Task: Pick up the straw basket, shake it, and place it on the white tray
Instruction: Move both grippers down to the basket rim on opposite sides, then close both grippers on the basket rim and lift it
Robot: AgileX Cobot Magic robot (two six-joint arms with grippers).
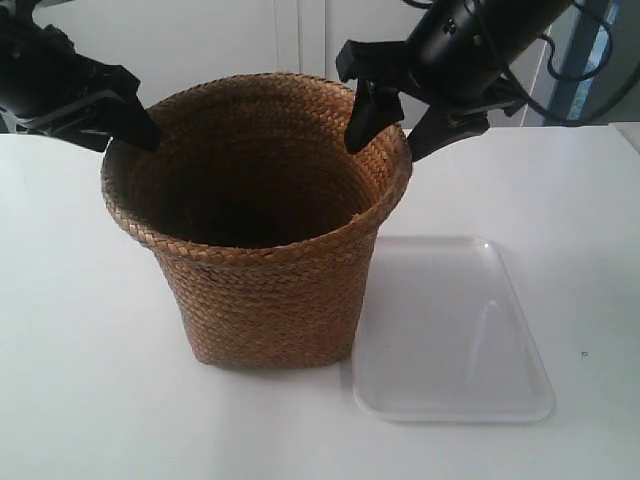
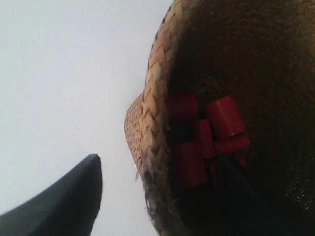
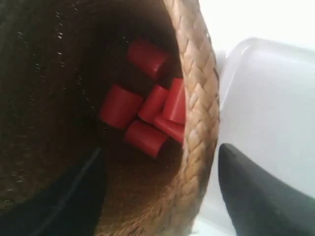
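Note:
The straw basket (image 1: 270, 285) stands upright on the white table, just beside the white tray (image 1: 450, 330). My left gripper (image 1: 125, 138) straddles the basket's rim at the exterior view's left. It is open: one finger (image 2: 64, 201) hangs outside, apart from the braided rim (image 2: 152, 98), and the other is inside in the dark. My right gripper (image 1: 390, 140) straddles the opposite rim (image 3: 197, 98), also open. Its outer finger (image 3: 261, 191) hangs over the tray (image 3: 268, 98) with a gap to the straw. Neither gripper (image 2: 157, 196) (image 3: 162, 196) pinches the rim.
Several red cylinders (image 3: 147, 113) (image 2: 216, 128) lie at the bottom of the basket. The white table (image 1: 80, 380) stretches around basket and tray. White cabinet fronts (image 1: 250, 40) stand behind the table.

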